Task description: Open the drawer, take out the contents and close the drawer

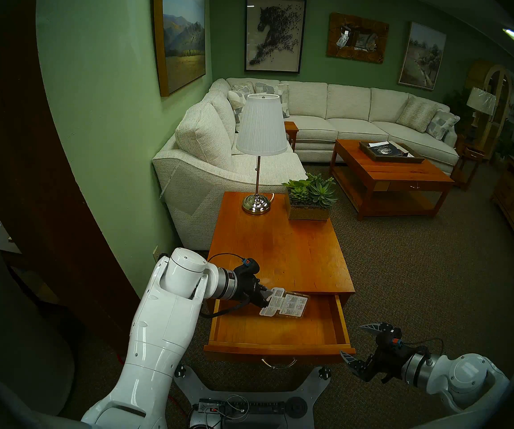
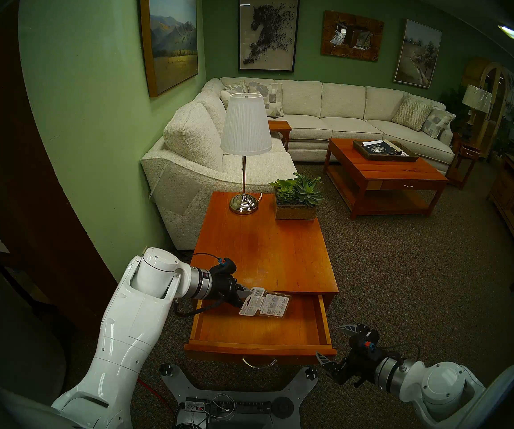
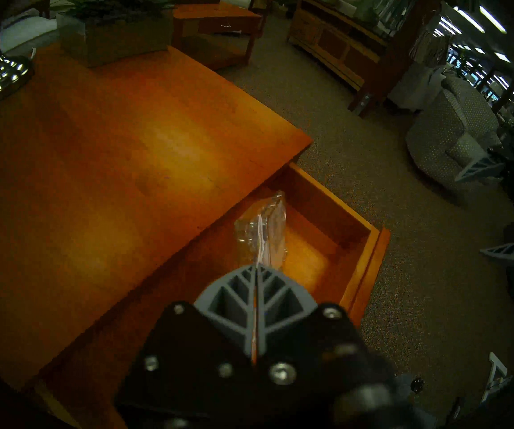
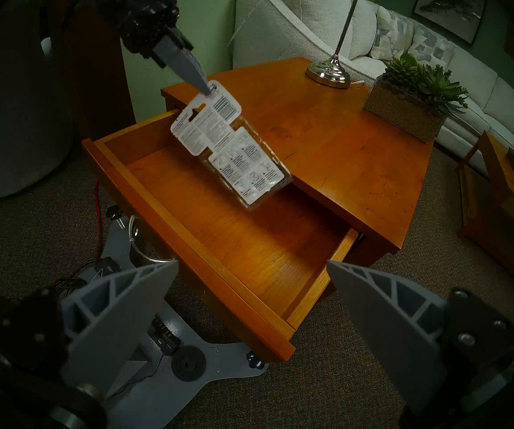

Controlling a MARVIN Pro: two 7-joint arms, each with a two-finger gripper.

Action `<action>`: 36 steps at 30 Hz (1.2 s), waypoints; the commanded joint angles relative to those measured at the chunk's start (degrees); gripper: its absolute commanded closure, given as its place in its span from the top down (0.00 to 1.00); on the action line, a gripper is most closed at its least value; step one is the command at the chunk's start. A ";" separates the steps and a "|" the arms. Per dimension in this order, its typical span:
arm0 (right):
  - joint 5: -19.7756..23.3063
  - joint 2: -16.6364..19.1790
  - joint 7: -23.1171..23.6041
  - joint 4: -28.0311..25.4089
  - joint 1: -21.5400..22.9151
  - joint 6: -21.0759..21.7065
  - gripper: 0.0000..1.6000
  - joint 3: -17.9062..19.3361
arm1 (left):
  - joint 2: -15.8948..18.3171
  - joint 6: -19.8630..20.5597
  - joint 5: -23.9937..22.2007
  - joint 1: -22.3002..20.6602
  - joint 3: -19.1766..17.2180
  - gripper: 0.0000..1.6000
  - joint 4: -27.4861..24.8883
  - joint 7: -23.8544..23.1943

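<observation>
While the drawer [image 1: 277, 335] is left pulled wide open, the blister pack [image 4: 231, 149] is pinched at its hang-tab end by the left end effector [image 4: 207, 89], fingers clamped together on it, and held tilted in the air above the drawer's far edge. Over at about 4 o'clock from the drawer, the right end effector [image 1: 359, 341] is parked with fingers spread apart, nothing gripped. The surface [image 1: 280, 248] is shared by a lamp [image 1: 260, 140] and a succulent planter [image 1: 309, 199] at 12 o'clock.

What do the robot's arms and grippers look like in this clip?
Both arms are glossy white shells ending in silver wrist rings. Each black gripper, left gripper and right gripper, has grey ribbed, leaf-shaped fingers, a looping black cable and a small blue-and-red connector.
</observation>
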 commanded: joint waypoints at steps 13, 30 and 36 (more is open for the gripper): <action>0.13 0.19 -0.02 -1.25 0.43 -0.39 1.00 0.36 | -6.63 7.22 -3.92 -11.59 -4.27 0.00 4.43 6.11; 0.16 0.25 -0.07 -1.21 0.44 -0.39 1.00 0.32 | -8.29 4.22 -4.34 -19.55 -8.51 0.00 20.49 14.94; 0.17 0.27 -0.09 -1.19 0.45 -0.39 1.00 0.30 | -8.13 2.63 -4.83 -21.16 -9.80 0.00 22.99 16.94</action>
